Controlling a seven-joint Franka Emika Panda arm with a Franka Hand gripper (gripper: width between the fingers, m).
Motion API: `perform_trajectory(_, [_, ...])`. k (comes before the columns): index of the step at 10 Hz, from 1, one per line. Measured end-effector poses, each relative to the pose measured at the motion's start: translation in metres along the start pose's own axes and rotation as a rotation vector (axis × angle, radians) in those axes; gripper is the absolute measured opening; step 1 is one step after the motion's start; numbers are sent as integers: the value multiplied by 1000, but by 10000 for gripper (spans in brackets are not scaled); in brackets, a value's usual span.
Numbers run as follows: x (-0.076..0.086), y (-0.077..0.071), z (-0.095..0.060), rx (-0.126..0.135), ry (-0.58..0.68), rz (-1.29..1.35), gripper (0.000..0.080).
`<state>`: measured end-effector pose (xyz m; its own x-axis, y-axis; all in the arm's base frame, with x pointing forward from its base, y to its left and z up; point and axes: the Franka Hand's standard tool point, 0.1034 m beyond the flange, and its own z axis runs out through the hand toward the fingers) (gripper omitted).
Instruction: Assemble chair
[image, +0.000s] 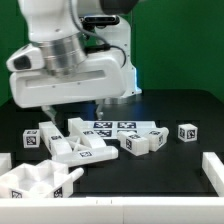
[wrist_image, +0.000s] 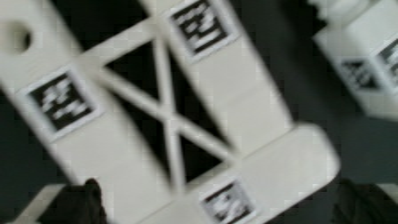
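Note:
The chair is in loose white tagged parts on the black table. A flat panel with crossed struts (image: 82, 150) lies at the exterior view's left centre. In the wrist view this panel (wrist_image: 294, 160) fills the frame, with three tags on it. My gripper (image: 72, 112) hangs above the panel, open and empty. In the wrist view the gripper (wrist_image: 222, 205) has one dark fingertip (wrist_image: 80, 203) on each side of the panel's end. Whether they touch it I cannot tell. Another white part (wrist_image: 365, 60) lies beside the panel.
The marker board (image: 112, 127) lies behind the panel. Tagged blocks sit at the exterior view's left (image: 32, 140) and right (image: 187, 132), with longer pieces (image: 140, 142) between. A chunky white piece (image: 30, 182) is at the front left and a white rail (image: 212, 172) at the front right.

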<state>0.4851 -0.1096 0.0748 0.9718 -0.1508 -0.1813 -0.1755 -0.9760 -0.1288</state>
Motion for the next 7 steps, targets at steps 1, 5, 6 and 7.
perform_trajectory(1, [11,12,-7,34,-8,50,648])
perform_trajectory(5, [12,15,-4,73,-18,125,648])
perform_trajectory(6, [13,17,-3,75,-22,128,648])
perform_trajectory(7, [28,27,-3,79,-37,166,648])
